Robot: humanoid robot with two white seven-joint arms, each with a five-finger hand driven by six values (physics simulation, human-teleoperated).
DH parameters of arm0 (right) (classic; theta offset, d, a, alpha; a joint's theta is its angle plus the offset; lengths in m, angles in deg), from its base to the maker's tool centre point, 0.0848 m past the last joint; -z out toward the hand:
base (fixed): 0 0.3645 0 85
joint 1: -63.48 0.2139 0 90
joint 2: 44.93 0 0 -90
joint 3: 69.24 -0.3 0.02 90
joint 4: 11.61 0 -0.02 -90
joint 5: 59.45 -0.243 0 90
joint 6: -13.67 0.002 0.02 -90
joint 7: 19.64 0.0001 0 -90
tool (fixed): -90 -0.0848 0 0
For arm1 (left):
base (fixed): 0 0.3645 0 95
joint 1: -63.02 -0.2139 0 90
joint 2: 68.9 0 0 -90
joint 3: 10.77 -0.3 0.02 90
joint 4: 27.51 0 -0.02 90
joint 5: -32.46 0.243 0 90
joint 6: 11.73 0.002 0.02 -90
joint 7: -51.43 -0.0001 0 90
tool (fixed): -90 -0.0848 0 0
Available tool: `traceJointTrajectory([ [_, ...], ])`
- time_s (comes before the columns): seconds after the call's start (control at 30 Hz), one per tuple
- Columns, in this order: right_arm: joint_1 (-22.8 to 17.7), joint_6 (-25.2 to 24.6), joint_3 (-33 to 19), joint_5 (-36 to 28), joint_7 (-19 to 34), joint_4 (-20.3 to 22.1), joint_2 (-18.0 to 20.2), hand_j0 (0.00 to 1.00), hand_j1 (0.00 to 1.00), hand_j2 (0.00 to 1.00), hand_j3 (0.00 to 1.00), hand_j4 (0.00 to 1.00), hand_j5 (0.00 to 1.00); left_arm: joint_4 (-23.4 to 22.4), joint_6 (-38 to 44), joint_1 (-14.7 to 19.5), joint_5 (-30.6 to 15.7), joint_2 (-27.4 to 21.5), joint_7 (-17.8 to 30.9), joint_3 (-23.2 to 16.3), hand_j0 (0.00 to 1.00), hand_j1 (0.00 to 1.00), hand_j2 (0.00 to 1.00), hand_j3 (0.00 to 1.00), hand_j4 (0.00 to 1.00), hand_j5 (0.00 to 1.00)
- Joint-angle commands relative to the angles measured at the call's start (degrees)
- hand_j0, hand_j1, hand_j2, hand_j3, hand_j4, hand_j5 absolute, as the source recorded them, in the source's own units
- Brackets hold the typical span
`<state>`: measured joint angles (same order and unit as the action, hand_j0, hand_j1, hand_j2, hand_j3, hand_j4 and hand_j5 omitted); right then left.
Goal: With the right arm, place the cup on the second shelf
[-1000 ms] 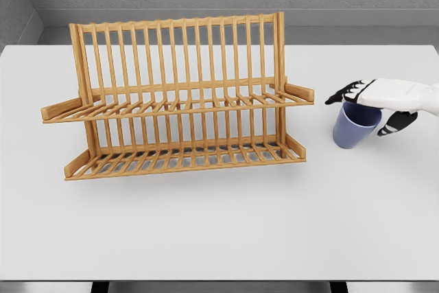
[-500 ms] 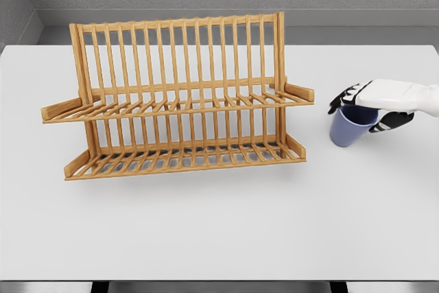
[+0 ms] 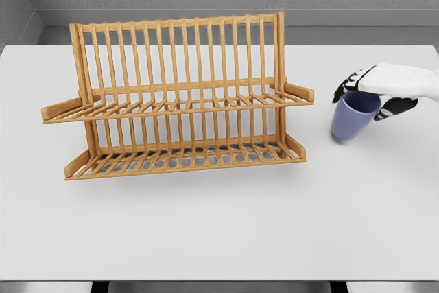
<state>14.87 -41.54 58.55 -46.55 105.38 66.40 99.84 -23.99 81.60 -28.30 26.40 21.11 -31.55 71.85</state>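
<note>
The wooden rack [image 3: 182, 101] stands on the left half of the white counter [image 3: 219, 231], in the same place as in the previous frames. Its upper shelf [image 3: 175, 108] and lower shelf [image 3: 182, 159] both hold nothing. My left arm is out of view.

To the right of the rack, well apart from its right end, the blue cup [image 3: 353, 116] has changed state. One second ago it stood flat on the counter; it now hangs tilted, mouth leaning toward my right hand [image 3: 381, 87], and its base appears to have just cleared the surface (a small shadow sits below it, so the lift is slight). My fingers [image 3: 346, 87] are clamped on the rim, with dark fingertips over the far-left edge and the thumb side on the right.

Assessment: the grasp phase looks complete and the lift has started. Placement on the second shelf is not yet done. The cup must rise further and travel left. A rim-only hold on a tilted cup may slip or swing.
</note>
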Motion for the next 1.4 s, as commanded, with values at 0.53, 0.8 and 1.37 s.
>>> traceJointTrajectory([
  [0.53,3.25,-0.07,-0.62,-0.41,-0.02,0.13,0.07,0.64,0.64,0.64,0.64,0.64,0.64,0.08,0.01,0.00,0.00,0.00,0.01,-0.01,1.00,1.00,1.00,1.00,1.00,1.00],
  [0.8,3.60,-0.07,-3.52,-0.33,-0.02,0.39,0.07,0.64,0.64,0.64,0.64,0.64,0.64,-0.01,0.01,0.00,0.00,0.00,0.01,-0.01,1.00,1.00,1.00,1.00,1.00,1.00],
  [1.37,4.83,0.02,-7.39,-0.42,-0.02,2.59,-0.63,0.64,0.64,0.64,0.64,0.64,0.64,-0.01,0.01,0.00,0.00,0.00,0.01,-0.01,1.00,1.00,1.00,1.00,1.00,1.00],
])
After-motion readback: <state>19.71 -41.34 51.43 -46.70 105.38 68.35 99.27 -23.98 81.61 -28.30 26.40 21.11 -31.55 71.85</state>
